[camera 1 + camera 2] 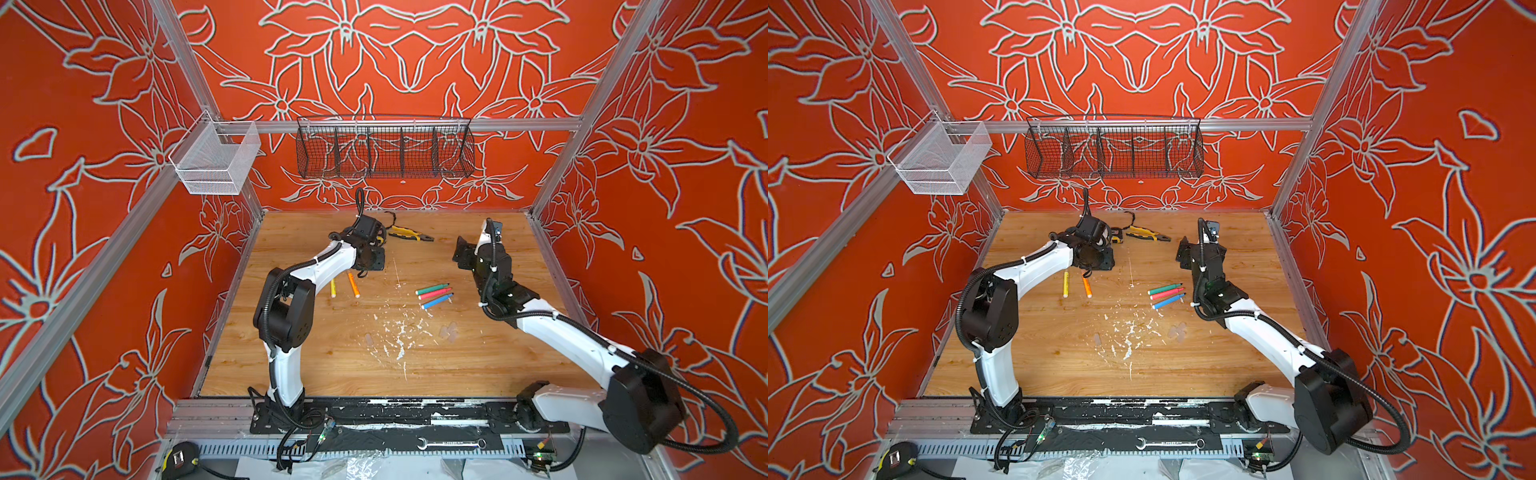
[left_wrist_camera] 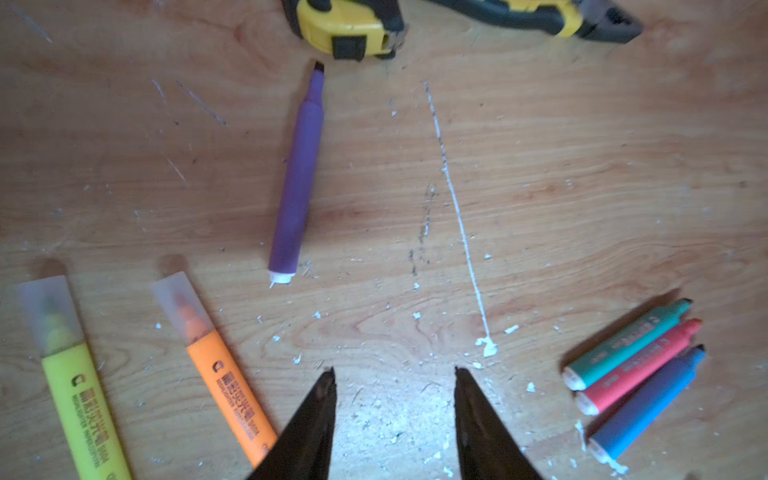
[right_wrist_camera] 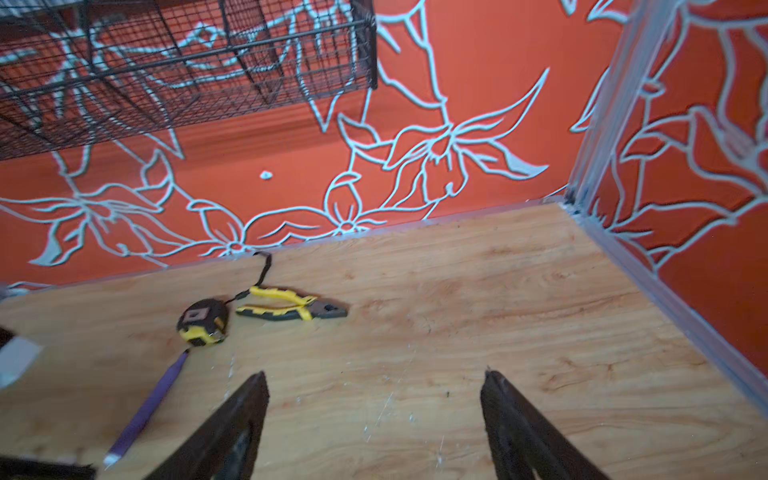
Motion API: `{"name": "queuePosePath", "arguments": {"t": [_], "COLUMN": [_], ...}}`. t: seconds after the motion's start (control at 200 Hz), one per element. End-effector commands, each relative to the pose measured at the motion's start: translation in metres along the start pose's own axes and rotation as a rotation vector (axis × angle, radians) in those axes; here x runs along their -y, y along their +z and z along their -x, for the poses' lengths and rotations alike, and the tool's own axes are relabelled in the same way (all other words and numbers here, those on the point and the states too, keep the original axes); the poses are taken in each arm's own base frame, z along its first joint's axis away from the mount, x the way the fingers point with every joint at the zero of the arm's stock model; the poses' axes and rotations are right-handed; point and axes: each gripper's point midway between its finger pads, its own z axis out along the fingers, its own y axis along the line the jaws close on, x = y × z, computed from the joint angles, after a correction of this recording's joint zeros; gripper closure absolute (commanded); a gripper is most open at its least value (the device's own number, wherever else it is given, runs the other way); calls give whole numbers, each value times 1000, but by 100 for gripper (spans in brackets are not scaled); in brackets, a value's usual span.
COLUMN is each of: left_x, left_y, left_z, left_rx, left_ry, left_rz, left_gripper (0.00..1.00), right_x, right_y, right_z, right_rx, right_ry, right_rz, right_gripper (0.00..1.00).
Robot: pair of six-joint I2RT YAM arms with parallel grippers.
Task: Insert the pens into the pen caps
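Yellow-and-black pliers (image 1: 411, 233) lie on the wooden table (image 1: 478, 365), just beside a yellow tape measure (image 3: 203, 322). A black wire basket (image 1: 384, 151) and a white mesh basket (image 1: 216, 160) hang by the red flower walls (image 1: 415, 62).

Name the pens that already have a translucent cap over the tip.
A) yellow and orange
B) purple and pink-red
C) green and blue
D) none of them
A: in the left wrist view a translucent cap covers the tip of the yellow pen and another covers that of the orange pen; the purple pen, green pen, pink-red pen and blue pen lie with bare tips.
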Motion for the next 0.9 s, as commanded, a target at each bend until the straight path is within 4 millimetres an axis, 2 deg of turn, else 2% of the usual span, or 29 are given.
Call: {"name": "queuePosePath", "arguments": {"t": [0.0, 0.075, 0.155, 0.28, 0.41, 0.631, 0.786, 0.896], "left_x": [-13, -22, -28, -27, -29, -39, -53, -54], "left_y": [27, 42, 51, 52, 47, 39, 60, 74], "left_z": [-2, -3, -1, 12, 27, 33, 24, 13], "left_rx": [-27, -36, -40, -19, 13, 60, 16, -22], "left_ry": [26, 33, 44, 57, 74, 72, 60, 65], "left_rz": [61, 112, 155, 169, 202, 250, 279, 270], "left_gripper": [57, 58, 58, 57, 56, 54, 54, 58], "right_x": [-15, -17, -29, -34, -32, -11, 6, 17], "right_y": [-15, -22, -30, -40, -49, -81, -113, -130], "right_z": [-22, -31, -33, -32, -43, -60, -60, -59], "right_rx": [-189, -217, -228, -268, -327, -376, -361, -370], "right_ry": [52, 103, 132, 126, 110, 112, 125, 111], "right_rz": [99, 132, 213, 227, 226, 210, 221, 207], "right_gripper": [23, 24, 24, 24, 24, 24, 23, 23]}}
